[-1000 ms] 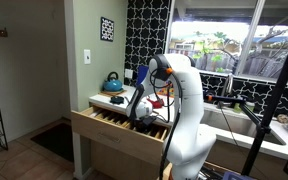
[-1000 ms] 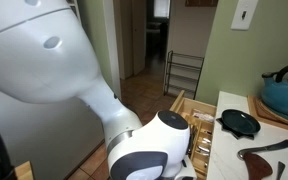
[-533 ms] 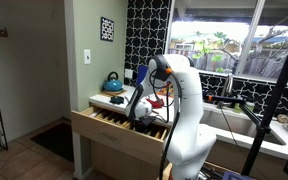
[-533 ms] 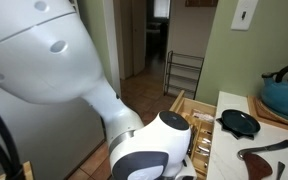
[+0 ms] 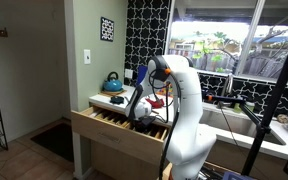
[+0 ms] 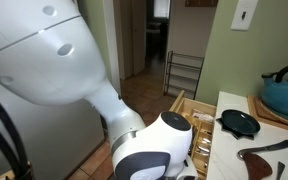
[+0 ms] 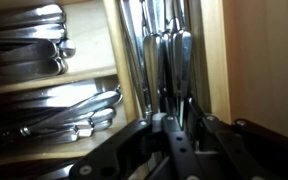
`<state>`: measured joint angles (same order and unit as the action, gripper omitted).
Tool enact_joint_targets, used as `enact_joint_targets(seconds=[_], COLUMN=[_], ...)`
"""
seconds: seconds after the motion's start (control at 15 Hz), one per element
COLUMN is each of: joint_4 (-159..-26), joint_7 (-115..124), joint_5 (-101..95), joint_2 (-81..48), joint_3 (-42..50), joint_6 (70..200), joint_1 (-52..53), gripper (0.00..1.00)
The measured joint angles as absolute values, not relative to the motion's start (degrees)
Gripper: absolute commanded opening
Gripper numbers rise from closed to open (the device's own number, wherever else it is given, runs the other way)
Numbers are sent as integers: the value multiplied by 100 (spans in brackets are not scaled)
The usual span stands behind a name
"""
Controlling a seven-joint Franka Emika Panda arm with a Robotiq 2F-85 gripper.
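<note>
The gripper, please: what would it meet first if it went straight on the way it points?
Probably the silver cutlery in the narrow compartment of the wooden tray, right ahead of the gripper; depth is unclear.

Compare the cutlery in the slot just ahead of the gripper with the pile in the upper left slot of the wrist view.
Direction: the centre-slot cutlery runs lengthwise toward the gripper; the upper-left pile lies crosswise.
Nearness: the centre-slot cutlery ends right at the gripper; the upper-left pile sits off to the side, beyond a wooden divider.
Both are shiny metal pieces packed closely together.
</note>
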<state>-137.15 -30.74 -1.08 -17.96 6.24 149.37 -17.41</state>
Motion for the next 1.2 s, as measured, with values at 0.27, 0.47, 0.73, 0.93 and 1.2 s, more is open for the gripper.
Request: enact_joint_targets(seconds=[0.27, 0.47, 0.73, 0.93, 1.2], joint_4=[-13678, -13667, -13656, -13644, -13637], joint_7=[-3096, -3163, -3238, -3289, -3421], joint_5=[-109, -123, -129, -132, -158], joint_2=[-1824, -1827, -1835, -1850, -1850], joint_3=[616, 615, 612, 610, 609], joint_6=[14937, 14938, 14938, 14938, 14934], joint_1=[-1741, -1742, -1741, -1741, -1741], gripper=[23, 25, 23, 24, 23])
